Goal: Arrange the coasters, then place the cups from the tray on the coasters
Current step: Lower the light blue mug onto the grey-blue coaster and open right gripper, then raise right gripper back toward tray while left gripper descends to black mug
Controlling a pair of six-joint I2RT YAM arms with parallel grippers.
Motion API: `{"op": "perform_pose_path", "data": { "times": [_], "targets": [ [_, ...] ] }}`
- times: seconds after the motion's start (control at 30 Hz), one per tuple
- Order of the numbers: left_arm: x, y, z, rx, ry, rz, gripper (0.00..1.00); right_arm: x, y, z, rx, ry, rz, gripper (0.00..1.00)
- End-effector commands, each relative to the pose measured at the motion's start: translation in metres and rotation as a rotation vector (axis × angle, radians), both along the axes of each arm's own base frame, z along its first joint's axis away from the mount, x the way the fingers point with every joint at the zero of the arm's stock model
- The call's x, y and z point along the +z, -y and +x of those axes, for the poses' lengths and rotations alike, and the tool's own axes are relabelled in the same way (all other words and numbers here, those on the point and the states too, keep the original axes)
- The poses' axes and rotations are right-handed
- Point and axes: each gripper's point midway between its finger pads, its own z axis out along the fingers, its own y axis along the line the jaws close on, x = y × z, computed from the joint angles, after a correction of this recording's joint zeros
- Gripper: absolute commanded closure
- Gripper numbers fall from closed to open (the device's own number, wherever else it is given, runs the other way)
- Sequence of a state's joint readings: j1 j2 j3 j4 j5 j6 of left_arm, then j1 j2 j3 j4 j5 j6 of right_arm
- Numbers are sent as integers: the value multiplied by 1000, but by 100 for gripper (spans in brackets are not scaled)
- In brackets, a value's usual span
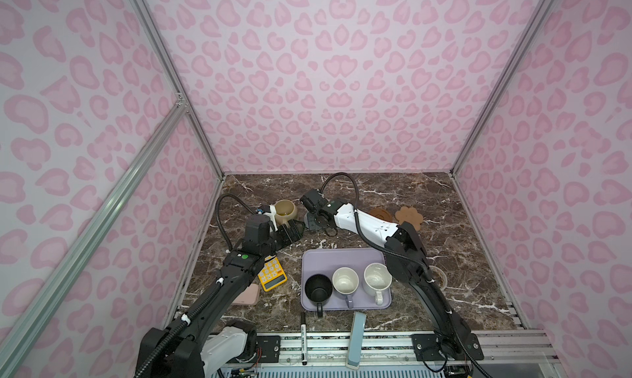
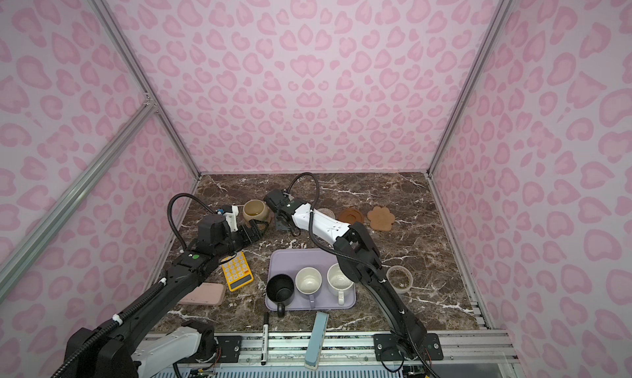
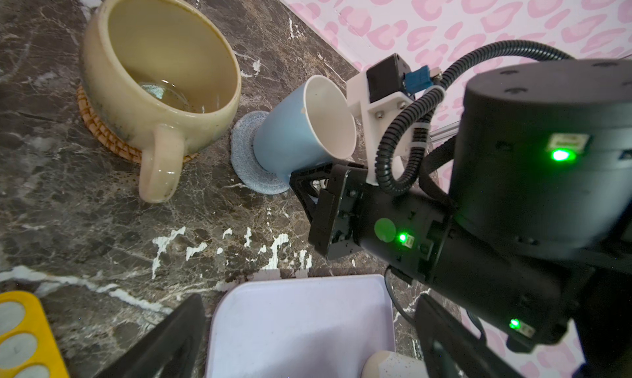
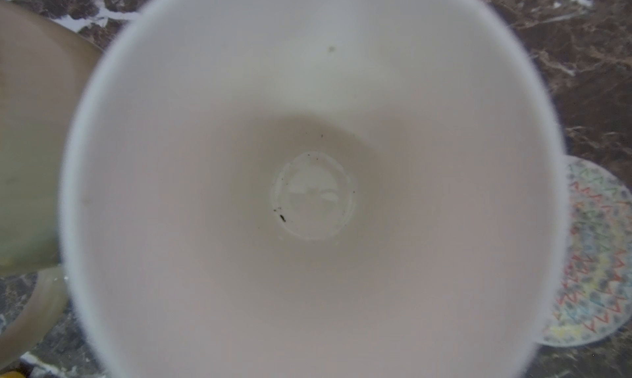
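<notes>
Brown marble bench [image 1: 461,243] carries most of what I can see from here. My right pincer [image 3: 309,179] is clamped narrow on the light blue mug [image 3: 290,137], though the exact hold is hidden behind the mug's body. That mug is tilted, with its base touching the grey-blue woven coaster [image 3: 244,161]. Its white inside fills the right wrist view. In both top views the right arm covers it, a little below the middle of the frame.

Just beside it, the beige-yellow mug [image 1: 285,210] stands upright on the orange woven coaster [image 3: 102,133]. My left pincer [image 1: 293,232] hangs wide apart with nothing between its fingers, just below that mug in a top view.

The lavender tray [image 1: 342,256] sits in the lower centre with three mugs in a row. From left to right they are the black mug [image 1: 318,287], the lavender mug [image 1: 345,280] and the speckled white mug [image 1: 377,279].

The cream woven coaster [image 4: 595,256] lies bare just beside the blue mug. Right of centre, the brown disc [image 1: 381,213] and the paw-shaped cork coaster [image 1: 408,216] lie bare, side by side.

A yellow calculator [image 1: 272,273] lies left of the tray. A tape roll [image 2: 399,279] lies right of it, near the right arm.
</notes>
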State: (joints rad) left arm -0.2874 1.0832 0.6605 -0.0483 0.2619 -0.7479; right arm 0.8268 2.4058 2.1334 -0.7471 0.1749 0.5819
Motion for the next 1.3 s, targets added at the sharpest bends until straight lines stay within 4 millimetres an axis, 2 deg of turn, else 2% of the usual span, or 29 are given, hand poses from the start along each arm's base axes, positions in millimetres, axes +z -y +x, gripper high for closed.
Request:
{"op": "perform_pose_path", "data": {
  "times": [0.0,0.17,0.23,0.53,0.7,0.83,0.93,1.1,1.17,1.2,1.27],
  "targets": [
    [5,1,1,-5,29,-8,3,-6,4,0,-17,-4,-25,89],
    [7,-5,-1,11,38,15,3,-5,0,-3,-1,-31,-6,63],
    [9,-5,-2,12,42,19,3,-5,-2,-5,5,-39,1,59],
    [12,-8,-11,4,15,35,3,8,-17,-15,35,-41,62,63],
    [7,-7,-14,-26,-13,77,3,17,-2,-16,10,-18,8,62],
    [9,-8,-20,-41,-15,83,3,44,4,-25,32,20,50,57],
    [8,-8,-27,-59,-23,98,3,61,15,-34,39,45,69,47],
    [6,12,-41,-179,-59,40,3,90,28,-52,64,60,131,26],
    [6,18,-49,-204,-69,48,3,102,30,-63,97,75,153,5],
    [6,20,-53,-214,-71,66,3,107,33,-66,103,88,163,1],
    [6,24,-65,-241,-77,121,3,116,43,-77,111,100,173,1]
  ]
}}
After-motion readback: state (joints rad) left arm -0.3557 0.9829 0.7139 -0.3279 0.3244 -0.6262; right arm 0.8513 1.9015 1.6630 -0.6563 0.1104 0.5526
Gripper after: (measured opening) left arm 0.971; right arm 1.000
